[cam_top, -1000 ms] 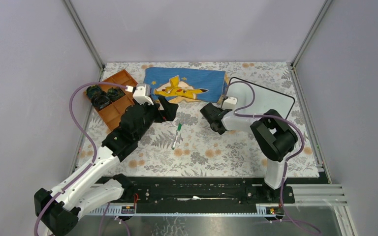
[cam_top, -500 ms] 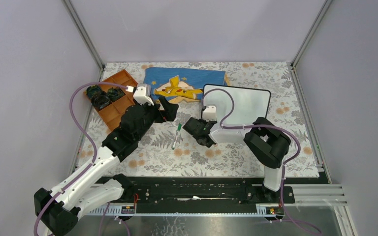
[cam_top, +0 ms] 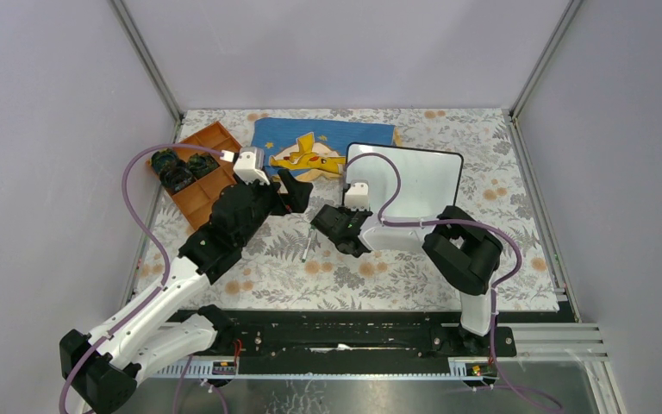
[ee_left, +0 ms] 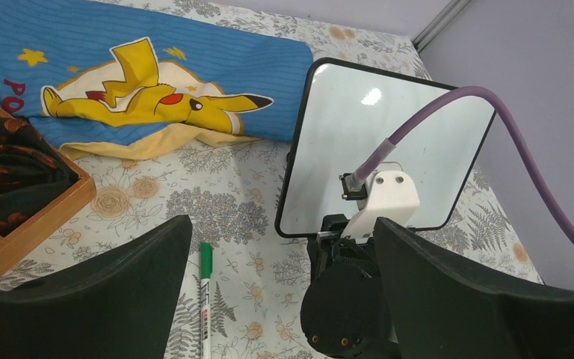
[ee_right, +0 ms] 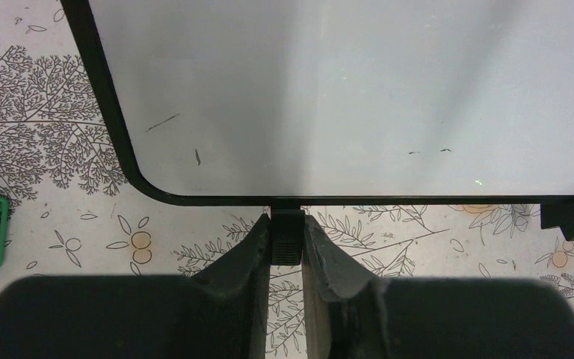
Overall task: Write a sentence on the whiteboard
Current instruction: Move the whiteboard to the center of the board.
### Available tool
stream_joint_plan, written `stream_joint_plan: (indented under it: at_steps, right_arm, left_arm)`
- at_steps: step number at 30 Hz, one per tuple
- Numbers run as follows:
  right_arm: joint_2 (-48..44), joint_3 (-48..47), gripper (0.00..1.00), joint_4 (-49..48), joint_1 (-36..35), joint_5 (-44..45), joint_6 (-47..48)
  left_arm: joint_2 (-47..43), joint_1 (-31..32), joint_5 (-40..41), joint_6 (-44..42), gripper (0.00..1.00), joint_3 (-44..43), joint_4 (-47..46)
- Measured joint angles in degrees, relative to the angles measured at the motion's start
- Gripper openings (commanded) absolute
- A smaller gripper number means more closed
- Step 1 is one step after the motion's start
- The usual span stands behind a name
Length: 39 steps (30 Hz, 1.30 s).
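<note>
The whiteboard [cam_top: 414, 177] lies flat right of the table's centre, also seen in the left wrist view [ee_left: 344, 127] and the right wrist view [ee_right: 344, 97]. Its surface carries only a few faint specks, and no sentence shows on it. My right gripper [cam_top: 349, 217] [ee_right: 288, 232] is shut on a small black foot [ee_right: 288, 243] at the board's near edge. A green-capped marker [cam_top: 309, 248] [ee_left: 205, 299] lies on the floral mat just left of that gripper. My left gripper [cam_top: 297, 197] [ee_left: 282, 224] hangs wide open above the marker, holding nothing.
A blue Pikachu cloth [cam_top: 323, 142] lies at the back, its right end beside the board's far left corner. An orange tray [cam_top: 198, 172] with dark items sits at the back left. The right arm's purple cable [ee_left: 448, 105] arcs over the board.
The right gripper has dragged the whiteboard leftward toward the table's centre, turning it squarer, and now hides part of the marker. The left arm has not moved.
</note>
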<state>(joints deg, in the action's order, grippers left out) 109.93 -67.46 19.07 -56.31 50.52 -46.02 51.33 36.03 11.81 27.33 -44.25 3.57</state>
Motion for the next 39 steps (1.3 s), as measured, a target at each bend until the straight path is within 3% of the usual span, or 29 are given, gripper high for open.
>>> stream_joint_plan:
  at_steps: [8,20,32,39]
  right_arm:
    - [1.22,0.0,0.04,-0.02,0.0,0.0,-0.37]
    - [2.1,0.04,0.45,1.2,0.0,-0.04,-1.81]
    - [0.63,1.92,0.65,2.67,0.0,-0.72,-2.29]
    - [-10.62,9.88,0.77,2.82,0.0,-5.18,-1.95]
  left_arm:
    - [0.42,0.0,0.02,0.0,0.99,0.0,0.11]
    - [0.52,0.33,0.02,0.0,0.99,0.0,0.13]
    - [0.55,0.37,0.11,0.0,0.99,0.0,0.15]
    - [0.7,0.39,0.59,-0.02,0.99,0.0,0.22]
